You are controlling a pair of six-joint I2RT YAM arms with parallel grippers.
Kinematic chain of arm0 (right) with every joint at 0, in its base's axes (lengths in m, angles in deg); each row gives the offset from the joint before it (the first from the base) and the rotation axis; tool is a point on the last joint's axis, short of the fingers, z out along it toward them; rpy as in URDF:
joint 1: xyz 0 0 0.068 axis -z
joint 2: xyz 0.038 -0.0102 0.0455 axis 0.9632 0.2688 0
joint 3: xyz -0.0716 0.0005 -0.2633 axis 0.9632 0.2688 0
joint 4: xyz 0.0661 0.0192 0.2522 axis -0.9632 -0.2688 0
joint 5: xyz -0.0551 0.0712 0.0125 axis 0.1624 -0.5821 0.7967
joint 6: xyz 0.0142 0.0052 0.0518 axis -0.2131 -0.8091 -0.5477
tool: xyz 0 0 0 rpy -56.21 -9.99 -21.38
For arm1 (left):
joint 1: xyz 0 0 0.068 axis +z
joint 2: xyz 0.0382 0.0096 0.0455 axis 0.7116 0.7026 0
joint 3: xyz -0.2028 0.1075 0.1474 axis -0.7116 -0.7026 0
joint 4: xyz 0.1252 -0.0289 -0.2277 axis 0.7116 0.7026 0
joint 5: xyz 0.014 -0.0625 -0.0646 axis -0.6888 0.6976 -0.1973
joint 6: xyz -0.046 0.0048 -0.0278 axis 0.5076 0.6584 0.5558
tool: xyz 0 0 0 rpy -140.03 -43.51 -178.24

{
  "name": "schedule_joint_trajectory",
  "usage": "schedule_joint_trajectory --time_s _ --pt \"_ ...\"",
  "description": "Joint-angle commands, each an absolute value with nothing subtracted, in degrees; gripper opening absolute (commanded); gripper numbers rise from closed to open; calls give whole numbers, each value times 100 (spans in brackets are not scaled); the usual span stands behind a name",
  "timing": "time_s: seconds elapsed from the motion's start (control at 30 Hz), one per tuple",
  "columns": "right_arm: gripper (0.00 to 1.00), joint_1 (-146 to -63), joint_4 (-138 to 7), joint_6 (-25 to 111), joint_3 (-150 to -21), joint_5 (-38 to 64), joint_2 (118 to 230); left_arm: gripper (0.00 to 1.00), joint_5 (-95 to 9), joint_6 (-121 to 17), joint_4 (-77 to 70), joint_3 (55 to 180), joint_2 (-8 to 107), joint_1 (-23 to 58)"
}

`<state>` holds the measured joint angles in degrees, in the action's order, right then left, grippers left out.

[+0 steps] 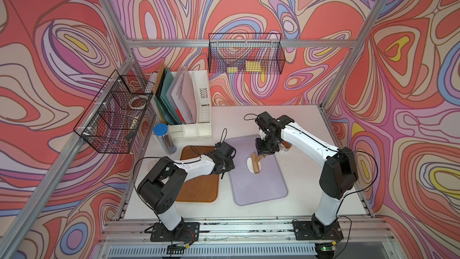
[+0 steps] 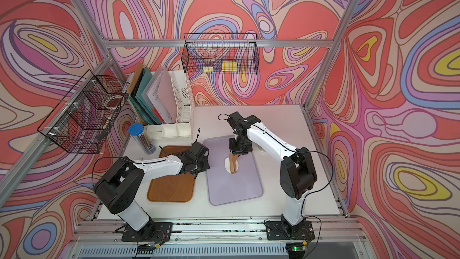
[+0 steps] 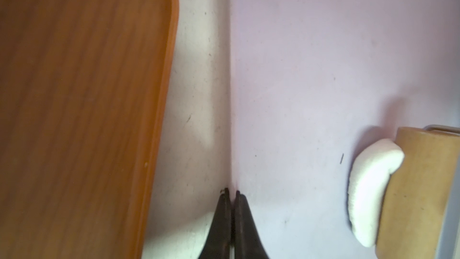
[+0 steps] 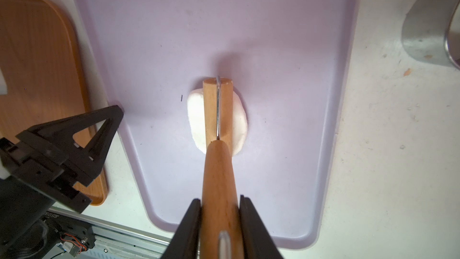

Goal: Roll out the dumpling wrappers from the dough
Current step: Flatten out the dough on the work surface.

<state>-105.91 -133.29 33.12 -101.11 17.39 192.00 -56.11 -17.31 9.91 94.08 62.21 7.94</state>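
Right wrist view: we look down the wooden handle [image 4: 219, 170] of a small pastry roller [image 4: 211, 113] toward the dough [image 4: 195, 118]
Right gripper: we see the right gripper [image 4: 219, 199] clenched on that wooden handle, one black finger on each side of it; in both top views it hangs over the far half of the purple tray [image 1: 261, 190]
Pastry roller: its wooden drum lies across the middle of the dough, touching it, and a thin metal bracket runs along the top of the drum
Dough: a thick, white, oval pad lying flat on the purple tray, near the tray's middle; we see white on both sides of the drum, and in the left wrist view the dough [image 3: 368, 190] bulges out from under the drum with a rounded edge
Left gripper: the left gripper [image 3: 231, 192] is clenched, its two black fingers pressed together; we see the tips right at the purple tray's edge on the side facing the wooden tray [image 3: 74, 95], well apart from the dough
Wooden tray: it lies beside the purple tray on the left arm's side, with a strip of white table [image 1: 298, 183] between them
Steel cup: a steel cup [image 4: 428, 33] stands on the table just beside the purple tray, on the right arm's side
Far left of the table: we see a white file organiser [image 1: 201, 100] holding folders, and a blue-lidded tube [image 1: 163, 138] standing in front of it
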Motion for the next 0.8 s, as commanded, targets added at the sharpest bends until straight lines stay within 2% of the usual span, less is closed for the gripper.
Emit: schedule_joint_trajectory --time_s 0.0,0.3,0.77 --pt "0 -10772 -12843 3273 -9575 1306 20202 0 -5460 -1785 800 9405 6220 714" --pt "0 -10368 -11977 3307 -9002 368 20307 0 -5421 -1831 844 9424 6264 707" --pt "0 -10187 -11836 3384 -8712 406 20239 0 -5452 -1867 955 9496 6300 652"
